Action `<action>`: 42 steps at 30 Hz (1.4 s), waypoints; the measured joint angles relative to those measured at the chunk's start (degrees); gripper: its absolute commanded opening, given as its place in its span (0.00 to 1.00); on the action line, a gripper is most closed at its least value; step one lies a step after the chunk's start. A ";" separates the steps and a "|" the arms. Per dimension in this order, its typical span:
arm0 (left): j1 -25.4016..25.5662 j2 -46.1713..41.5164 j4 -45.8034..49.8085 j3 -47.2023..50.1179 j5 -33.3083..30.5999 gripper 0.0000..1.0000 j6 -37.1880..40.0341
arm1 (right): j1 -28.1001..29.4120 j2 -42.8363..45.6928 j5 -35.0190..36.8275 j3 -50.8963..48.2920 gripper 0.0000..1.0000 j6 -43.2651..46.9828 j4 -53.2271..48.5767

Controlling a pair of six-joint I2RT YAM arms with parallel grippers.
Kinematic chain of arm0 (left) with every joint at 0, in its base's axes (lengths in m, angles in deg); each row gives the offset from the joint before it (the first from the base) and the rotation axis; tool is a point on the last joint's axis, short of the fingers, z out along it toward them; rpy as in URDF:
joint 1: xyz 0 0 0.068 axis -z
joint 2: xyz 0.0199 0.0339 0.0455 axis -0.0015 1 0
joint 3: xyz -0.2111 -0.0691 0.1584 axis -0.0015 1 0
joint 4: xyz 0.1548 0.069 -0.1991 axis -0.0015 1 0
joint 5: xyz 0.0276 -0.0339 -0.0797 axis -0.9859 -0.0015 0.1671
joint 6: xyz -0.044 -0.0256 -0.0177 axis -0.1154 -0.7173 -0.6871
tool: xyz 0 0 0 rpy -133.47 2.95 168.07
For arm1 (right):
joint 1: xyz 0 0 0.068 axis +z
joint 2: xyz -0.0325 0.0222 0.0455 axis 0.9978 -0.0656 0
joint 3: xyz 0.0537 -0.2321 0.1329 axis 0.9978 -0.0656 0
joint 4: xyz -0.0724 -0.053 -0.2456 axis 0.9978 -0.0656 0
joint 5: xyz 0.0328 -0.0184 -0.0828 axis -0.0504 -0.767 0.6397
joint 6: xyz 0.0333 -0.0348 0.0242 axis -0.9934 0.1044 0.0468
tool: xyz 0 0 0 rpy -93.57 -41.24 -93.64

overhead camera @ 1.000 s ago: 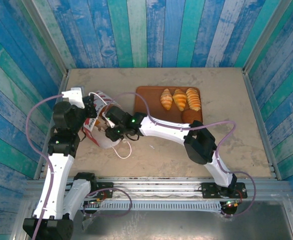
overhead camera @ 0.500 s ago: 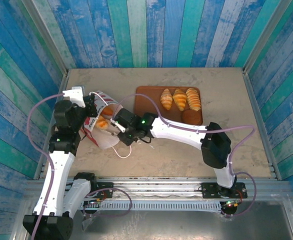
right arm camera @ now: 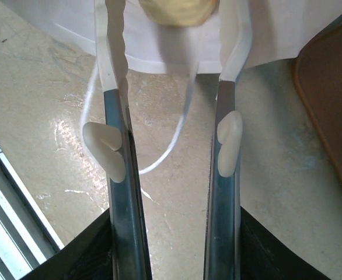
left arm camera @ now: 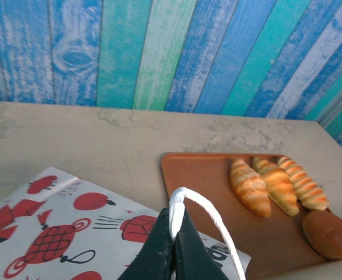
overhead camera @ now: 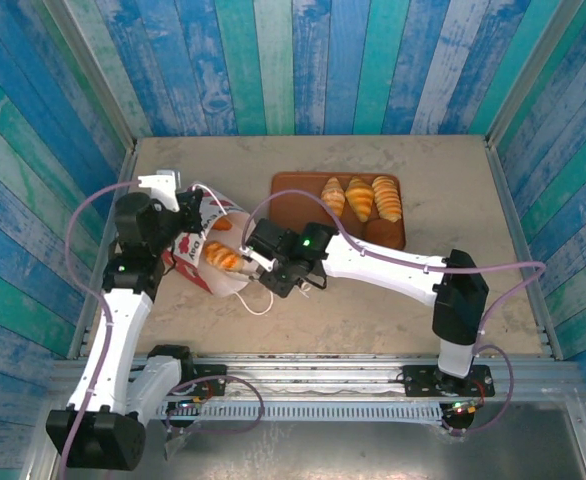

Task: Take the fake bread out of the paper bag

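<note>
The paper bag (overhead camera: 195,262) lies on its side at the table's left, white with red prints, also seen from the left wrist (left arm camera: 54,233). My left gripper (overhead camera: 180,207) (left arm camera: 175,219) is shut on its white cord handle (left arm camera: 180,201) and holds it up. My right gripper (overhead camera: 246,259) (right arm camera: 174,20) is partly open at a striped golden croissant (overhead camera: 223,257) of the fake bread, just at the bag's mouth. That piece shows blurred between the fingertips (right arm camera: 174,9). Another orange piece (overhead camera: 221,224) sits inside the bag.
A brown tray (overhead camera: 293,195) (left arm camera: 200,186) right of the bag carries two croissants (overhead camera: 333,198), a ridged loaf (overhead camera: 386,197) and a dark bun (overhead camera: 378,232). The bag's second cord handle (overhead camera: 253,300) (right arm camera: 171,146) loops on the table. Blue plank walls enclose the table.
My right gripper has drawn back rightward out of the bag. The left gripper has moved the handle slightly right.
</note>
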 measured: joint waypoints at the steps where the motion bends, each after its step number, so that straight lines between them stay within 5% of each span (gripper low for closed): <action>1: 0.00 0.48 0.02 0.00 0.92 0.00 -0.17 | -0.02 0.11 0.20 0.00 0.48 0.24 -0.04; 13: 0.00 1.33 0.52 -0.11 6.34 0.00 -0.44 | -0.07 -6.27 1.57 3.21 0.53 0.74 -0.22; 35: 0.00 1.33 2.32 -0.44 6.88 0.00 -0.46 | -0.74 -11.52 6.69 8.83 0.54 1.97 1.42; 42: 0.00 1.33 2.34 -0.63 6.88 0.00 -0.46 | -1.18 -15.72 5.90 10.19 0.47 2.14 1.44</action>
